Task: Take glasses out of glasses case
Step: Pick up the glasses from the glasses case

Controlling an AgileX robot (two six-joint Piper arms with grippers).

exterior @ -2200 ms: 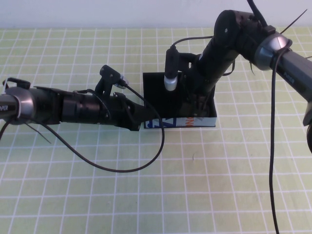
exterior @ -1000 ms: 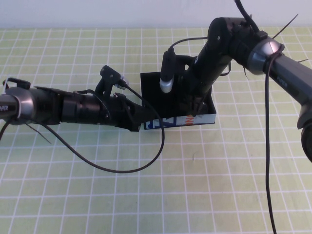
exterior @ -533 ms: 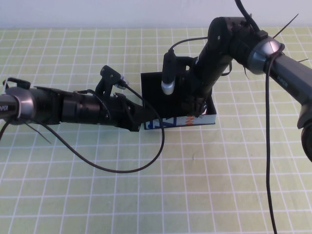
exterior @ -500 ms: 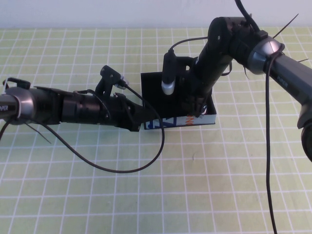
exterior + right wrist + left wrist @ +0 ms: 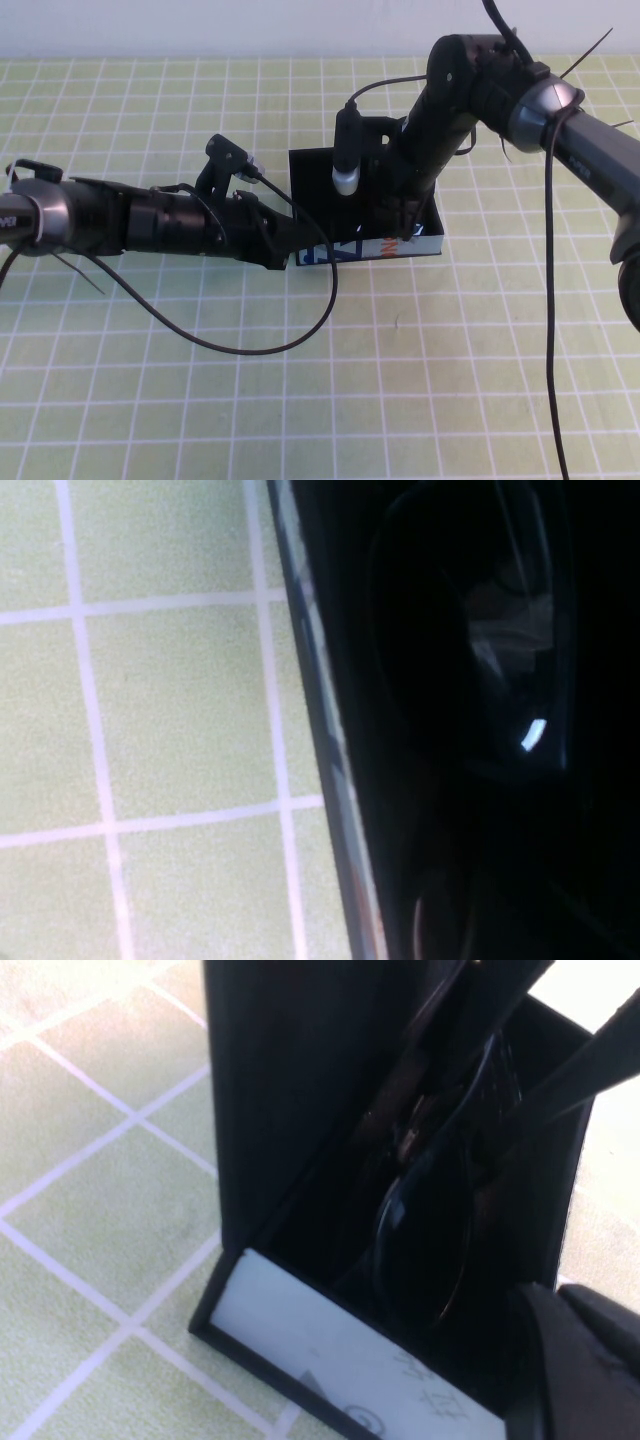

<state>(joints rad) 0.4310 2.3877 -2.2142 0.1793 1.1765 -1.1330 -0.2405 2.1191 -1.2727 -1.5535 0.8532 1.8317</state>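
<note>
- High view: bright, even, diffuse light on the green gridded mat; shadows under the arms and the cable are faint and soft-edged
- The far strip above the mat is washed out to near white
- The glasses case interior is a flat black mass with no detail; only its white printed front reads clearly
- Left wrist view: the mat is well lit, the case front is soft and out of focus, and the glasses show only as thin rim highlights in the dark
- Right wrist view: sharp grid lines, the case edge blurred, a small glare spot and pale reflections on a lens
</note>
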